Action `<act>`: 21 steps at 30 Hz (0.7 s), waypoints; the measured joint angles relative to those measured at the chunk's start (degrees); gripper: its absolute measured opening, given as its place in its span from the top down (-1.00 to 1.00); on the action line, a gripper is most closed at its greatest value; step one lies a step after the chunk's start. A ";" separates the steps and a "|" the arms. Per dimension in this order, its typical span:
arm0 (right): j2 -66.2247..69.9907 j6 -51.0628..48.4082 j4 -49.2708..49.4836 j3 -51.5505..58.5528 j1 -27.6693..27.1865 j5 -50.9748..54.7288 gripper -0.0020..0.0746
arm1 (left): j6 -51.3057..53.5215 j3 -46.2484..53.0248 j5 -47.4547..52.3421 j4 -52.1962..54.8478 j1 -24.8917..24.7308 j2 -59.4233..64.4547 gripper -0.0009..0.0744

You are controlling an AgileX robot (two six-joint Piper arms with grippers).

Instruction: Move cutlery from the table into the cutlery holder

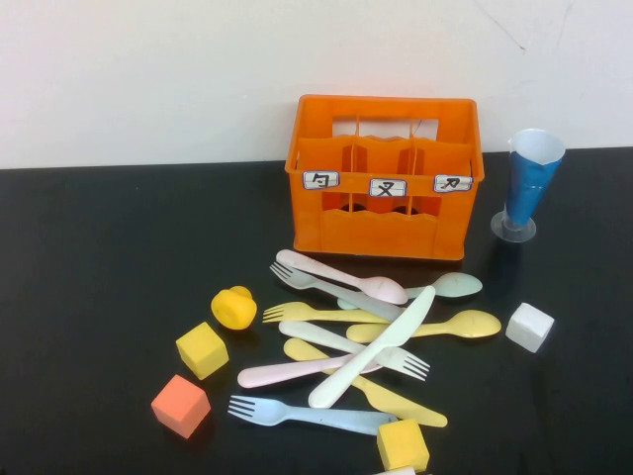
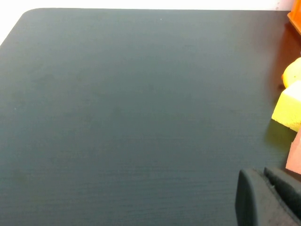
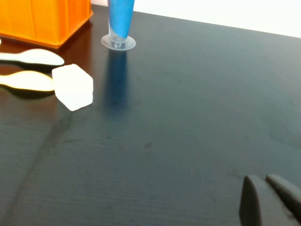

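The cutlery lies in a loose pile [image 1: 366, 336] on the black table in front of the orange cutlery holder [image 1: 384, 178]. The pile includes a pink spoon [image 1: 346, 277], a mint spoon [image 1: 450, 287], a yellow spoon [image 1: 435, 327], a whitish knife [image 1: 381, 341] and a light blue fork [image 1: 297, 414]. Neither arm shows in the high view. My left gripper [image 2: 263, 173] is shut and empty over bare table, left of the pile. My right gripper [image 3: 263, 179] is shut and empty over bare table, right of the pile. The right wrist view shows the holder's corner [image 3: 42, 19] and two spoon bowls [image 3: 33, 56].
A yellow duck toy [image 1: 234, 307], a yellow cube [image 1: 202, 349] and an orange cube [image 1: 181, 405] sit left of the pile. Another yellow cube [image 1: 403, 445] is at the front. A white cube [image 1: 529, 327] and a blue cone cup [image 1: 529, 183] stand to the right.
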 joint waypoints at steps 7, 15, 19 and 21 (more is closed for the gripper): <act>0.00 0.00 0.00 0.00 0.00 0.00 0.95 | -4.07 0.39 -3.92 -9.11 0.00 0.00 0.98; 0.00 0.00 0.00 0.00 0.00 0.00 0.95 | -14.61 0.53 -21.66 -46.60 0.00 0.00 0.98; 0.00 0.00 0.00 0.00 0.00 0.00 0.95 | -14.50 0.53 -27.72 -51.91 0.00 0.00 0.98; 0.00 0.00 0.00 0.00 0.00 0.00 0.95 | -14.25 0.53 -27.54 -52.59 0.00 0.00 0.98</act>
